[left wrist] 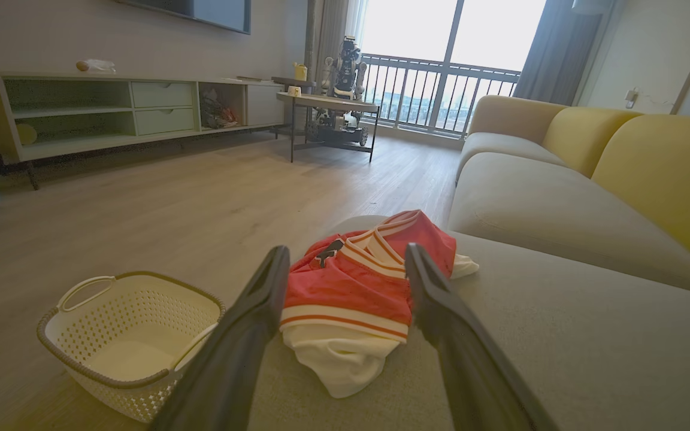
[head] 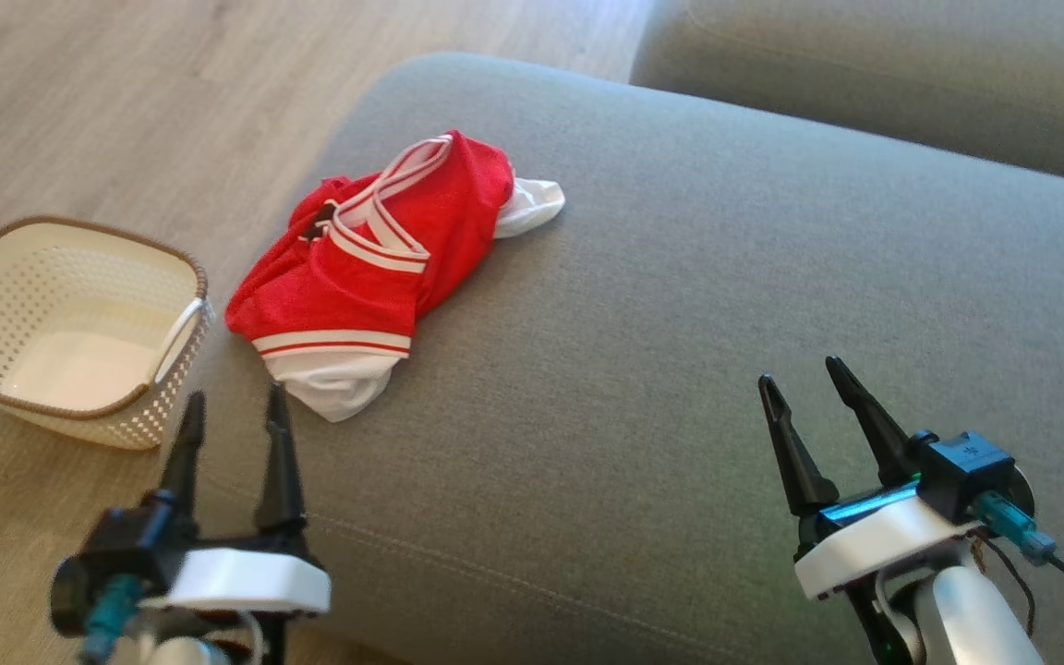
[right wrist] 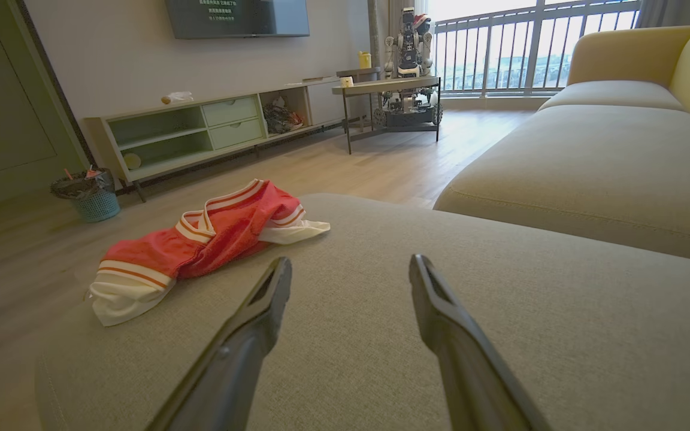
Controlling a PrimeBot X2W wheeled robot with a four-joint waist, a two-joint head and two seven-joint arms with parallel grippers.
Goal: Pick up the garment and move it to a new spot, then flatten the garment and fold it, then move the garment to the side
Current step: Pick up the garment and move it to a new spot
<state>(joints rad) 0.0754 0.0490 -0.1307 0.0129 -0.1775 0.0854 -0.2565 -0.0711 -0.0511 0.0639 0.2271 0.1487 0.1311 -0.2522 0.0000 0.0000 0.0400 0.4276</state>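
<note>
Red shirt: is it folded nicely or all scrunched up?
Scrunched up. The shirt lies bunched on the cushion, white parts poking out.

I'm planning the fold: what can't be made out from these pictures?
Garment: crumpled; its own folds hide its full shape and underside, every view.
Dark mark by its collar: too small to read, head view.
Basket: near corner hidden behind a left gripper finger, left wrist view.

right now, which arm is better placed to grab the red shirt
Left, probably. The left gripper is open just short of the red shirt, which shows between its fingers in its wrist view. The right gripper, open too, is farther across the cushion.
</note>
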